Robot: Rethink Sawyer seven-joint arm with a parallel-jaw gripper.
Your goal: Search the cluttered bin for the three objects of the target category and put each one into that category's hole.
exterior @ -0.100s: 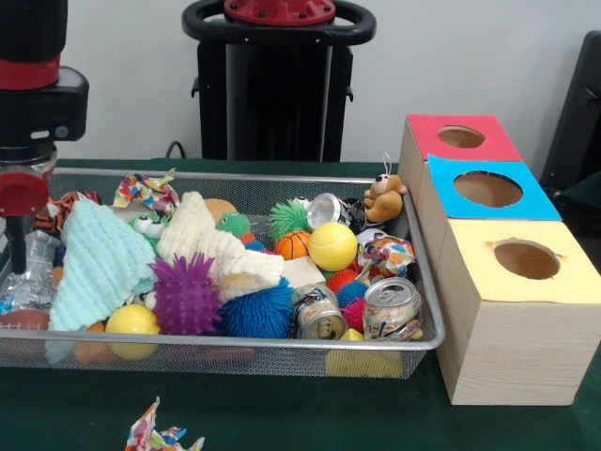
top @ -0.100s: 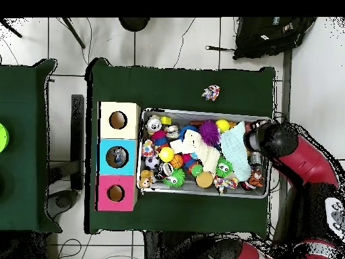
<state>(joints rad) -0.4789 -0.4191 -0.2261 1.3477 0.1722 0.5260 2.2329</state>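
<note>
Your robot's arm (exterior @ -0.100s: 28,103) is hanging over the left end of the wire bin (exterior @ -0.100s: 427,338) in the front view. Its gripper (exterior @ -0.100s: 17,254) is reaching down among the toys there, next to a clear plastic bottle (exterior @ -0.100s: 23,282). You cannot tell whether the jaws are open or closed, or whether they are holding anything.

The bin is sitting on the green table (exterior @ -0.100s: 282,413) and it is full. A light green cloth (exterior @ -0.100s: 99,263) is lying beside a cream cloth (exterior @ -0.100s: 211,249). A purple spiky ball (exterior @ -0.100s: 185,296) is touching a blue spiky ball (exterior @ -0.100s: 258,315). Two crushed cans (exterior @ -0.100s: 390,310) are lying near the front right corner. A yellow ball (exterior @ -0.100s: 332,246) is sitting in the middle, and a small orange ball (exterior @ -0.100s: 293,245) is just beside it. A little brown stuffed toy (exterior @ -0.100s: 383,199) is leaning at the back right corner.

Just beside the bin are three wooden boxes, each with a round hole on top: a yellow box (exterior @ -0.100s: 526,258), a blue box (exterior @ -0.100s: 486,188) and a red box (exterior @ -0.100s: 460,137). In the overhead view you are seeing the same row (top @ -0.100s: 118,156) touching the bin's short side.

A bright scrap of wrapper (exterior @ -0.100s: 160,437) is lying on the table in front of the bin.
</note>
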